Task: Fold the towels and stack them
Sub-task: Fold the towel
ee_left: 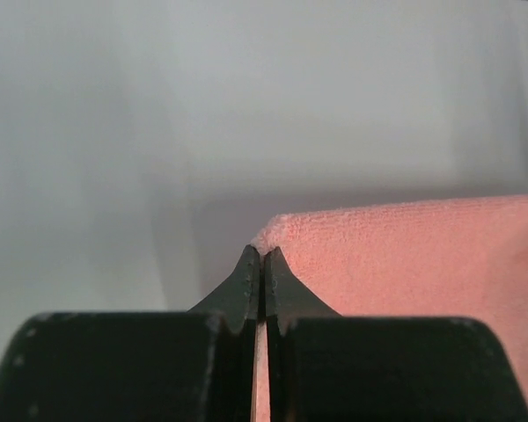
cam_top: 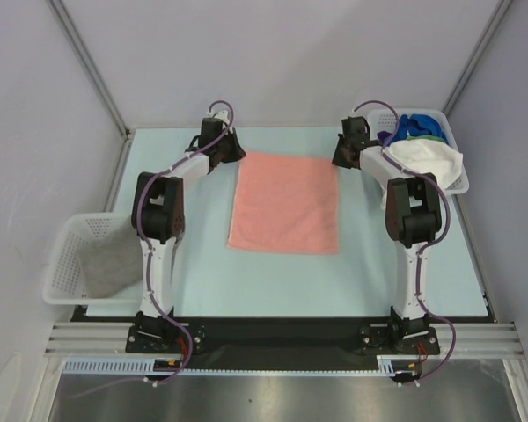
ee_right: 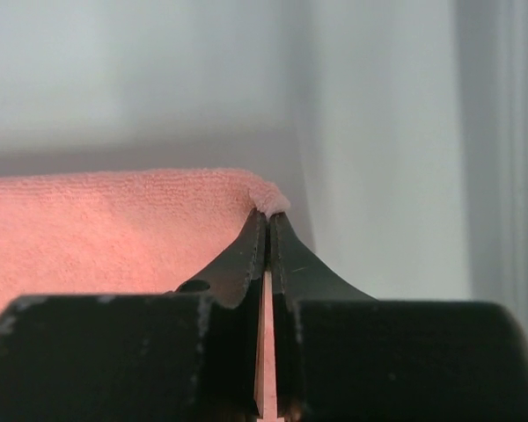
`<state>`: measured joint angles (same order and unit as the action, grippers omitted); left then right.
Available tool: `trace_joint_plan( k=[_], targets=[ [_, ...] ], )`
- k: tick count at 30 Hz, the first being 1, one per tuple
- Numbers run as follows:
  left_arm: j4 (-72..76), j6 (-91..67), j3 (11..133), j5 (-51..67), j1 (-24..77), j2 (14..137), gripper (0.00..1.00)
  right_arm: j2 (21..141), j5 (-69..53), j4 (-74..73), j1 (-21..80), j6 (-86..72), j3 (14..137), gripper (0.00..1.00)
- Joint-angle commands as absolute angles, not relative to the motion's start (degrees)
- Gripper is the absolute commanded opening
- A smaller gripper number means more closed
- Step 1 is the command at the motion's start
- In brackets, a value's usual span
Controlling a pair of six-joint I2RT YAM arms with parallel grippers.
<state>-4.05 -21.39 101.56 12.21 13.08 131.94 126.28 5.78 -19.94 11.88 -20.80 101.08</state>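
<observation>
- Closest to the arm bases, the near edge of the salmon pink towel (cam_top: 286, 204) lies flat on the bench (cam_top: 202, 272). No end effector touches this edge.
- Off to the left, about as near, a grey towel (cam_top: 114, 259) sits in the left basket (cam_top: 62, 255).
- The pink towel is spread open in the middle of the bench, between the two arms. It looks almost as wide as it is deep, so I cannot tell which side is the long one.
- At the far edge, the left end effector (ee_left: 261, 257) is pressed together on the far left corner. The right end effector (ee_right: 268, 215) pinches the far right corner.
- So the whole towel lies from the end effectors back toward the bases. I think the next move brings the far edge over to the near edge, with both arms going together.
- Far right, a white towel (cam_top: 427, 158) and a blue towel (cam_top: 414, 127) wait in the right basket (cam_top: 454, 141).
</observation>
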Motion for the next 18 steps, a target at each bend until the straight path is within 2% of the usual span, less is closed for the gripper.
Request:
trace_joint_plan(
  k=[1, 9, 18],
  targets=[
    [7.0, -22.6, 95.7, 14.1, 12.7, 124.4, 0.0, 120.2, 6.2, -13.7, 11.3, -19.9, 96.3, 0.0],
    [16.7, -24.4, 85.9, 18.3, 12.7, 119.9, 0.0, 115.1, 4.3, -7.7, 10.7, -20.7, 87.6, 0.0],
    [18.9, -25.0, 76.7, 16.3, 12.7, 113.9, 0.0, 107.1, 2.4, -0.8, 11.2, -21.0, 76.3, 0.0]
  ],
)
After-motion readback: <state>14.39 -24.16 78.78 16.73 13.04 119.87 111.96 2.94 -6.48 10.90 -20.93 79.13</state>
